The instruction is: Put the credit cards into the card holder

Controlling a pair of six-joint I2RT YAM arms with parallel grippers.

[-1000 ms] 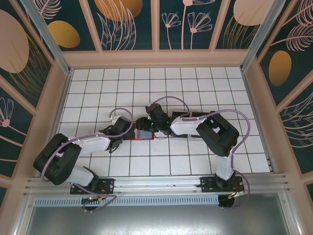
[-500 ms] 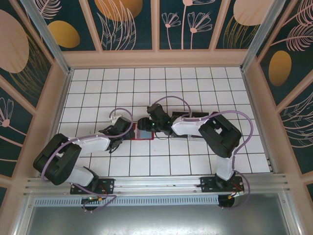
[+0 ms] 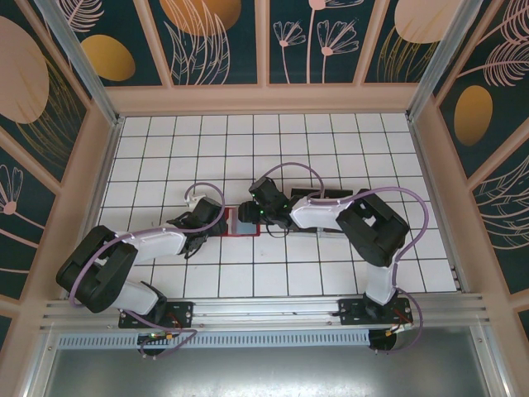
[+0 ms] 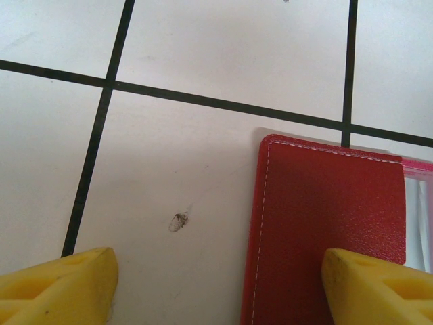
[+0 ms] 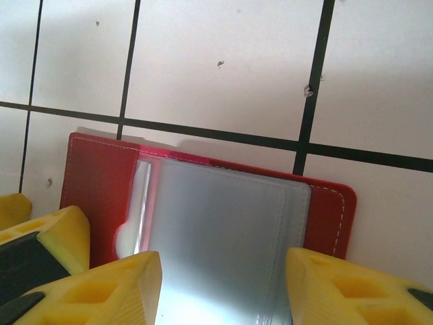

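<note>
Top view: card holder (image 3: 241, 226) lies flat at frame centre, long axis left-right, between both grippers. The right wrist view adds that it is open, with its glossy grey pocket (image 5: 223, 230) facing up. The right gripper (image 5: 223, 288) is half-spread astride the pocket; grip undecidable. Left gripper (image 4: 216, 277) is spread wide, one finger over the red cover. Versus one second ago, the right arm has shifted slightly and the holder is unmoved.

This is a robot test cell in a lab, not a home or a shop. A bench (image 3: 165, 149) with a white top ruled in a black grid is boxed in by walls (image 3: 223, 41) of printed panels showing flowers and orange discs. A left arm (image 3: 140, 244) and a right arm (image 3: 364, 223), trailing purple cables (image 3: 416, 211), are bolted to an aluminium rail (image 3: 264, 310) along its near edge.
</note>
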